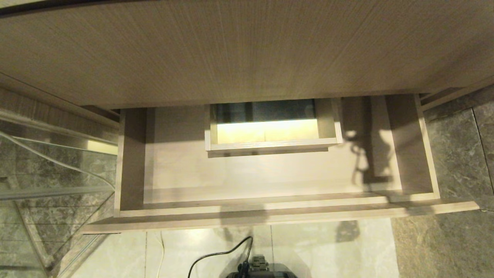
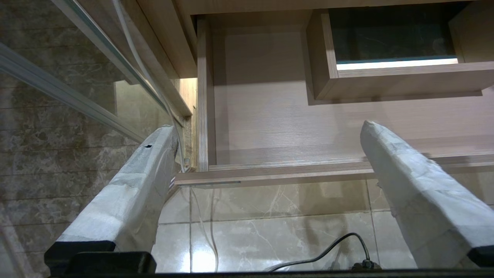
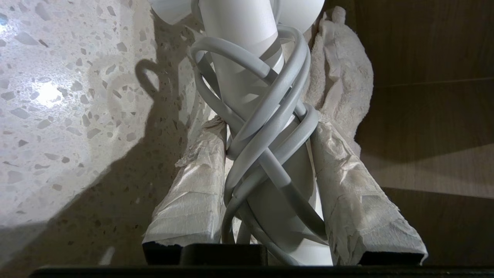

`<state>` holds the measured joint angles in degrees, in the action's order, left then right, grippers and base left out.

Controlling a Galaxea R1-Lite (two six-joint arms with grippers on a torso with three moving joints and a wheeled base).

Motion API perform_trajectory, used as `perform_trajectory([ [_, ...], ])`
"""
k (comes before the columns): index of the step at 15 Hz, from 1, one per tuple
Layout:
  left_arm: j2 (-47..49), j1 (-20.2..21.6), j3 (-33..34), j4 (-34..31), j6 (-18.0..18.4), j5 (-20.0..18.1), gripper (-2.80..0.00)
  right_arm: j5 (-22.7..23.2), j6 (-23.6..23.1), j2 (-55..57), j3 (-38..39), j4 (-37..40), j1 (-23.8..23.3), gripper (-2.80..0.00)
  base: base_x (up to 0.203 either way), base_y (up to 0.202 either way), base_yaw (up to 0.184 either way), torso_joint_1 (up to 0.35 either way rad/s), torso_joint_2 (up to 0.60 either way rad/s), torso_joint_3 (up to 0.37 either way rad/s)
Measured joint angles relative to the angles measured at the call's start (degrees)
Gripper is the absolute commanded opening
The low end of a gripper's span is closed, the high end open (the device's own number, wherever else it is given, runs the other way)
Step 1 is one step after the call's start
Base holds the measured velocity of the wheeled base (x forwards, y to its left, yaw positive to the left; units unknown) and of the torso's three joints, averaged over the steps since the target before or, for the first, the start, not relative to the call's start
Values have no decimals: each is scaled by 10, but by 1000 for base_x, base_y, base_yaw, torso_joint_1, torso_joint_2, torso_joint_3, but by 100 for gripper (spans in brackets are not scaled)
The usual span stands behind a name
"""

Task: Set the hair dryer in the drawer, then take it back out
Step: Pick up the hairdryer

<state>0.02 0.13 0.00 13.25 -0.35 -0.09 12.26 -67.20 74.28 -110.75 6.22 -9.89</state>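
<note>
Gripping the white hair dryer (image 3: 262, 127) by its cord-wrapped handle, your right gripper (image 3: 266, 143) has both taped fingers (image 3: 193, 193) pressed against it, above a speckled stone countertop (image 3: 69, 108). Your left gripper (image 2: 266, 127) hangs with its fingers spread wide and holding nothing, just near of the drawer (image 1: 270, 210), which stands pulled out with its bottom bare.

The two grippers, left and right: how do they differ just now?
The left gripper is open and empty, while the right gripper is shut on the hair dryer, its cord coiled round the handle. The left gripper hangs before the open drawer, over the tiled floor; the right gripper is by a speckled countertop. Both have fingers wrapped in pale tape.
</note>
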Motion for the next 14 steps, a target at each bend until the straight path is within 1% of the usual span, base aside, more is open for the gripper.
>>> perform_trajectory([
  [7,0,0,0,0,0,0,0,0,-1,-27,7,5,0,-280,0,0,0,0,0,0],
  [10,0,0,0,0,0,0,0,-4,0,-41,8,30,0,-280,0,0,0,0,0,0],
  [14,0,0,0,0,0,0,0,-15,0,-62,19,41,0,-280,0,0,0,0,0,0],
])
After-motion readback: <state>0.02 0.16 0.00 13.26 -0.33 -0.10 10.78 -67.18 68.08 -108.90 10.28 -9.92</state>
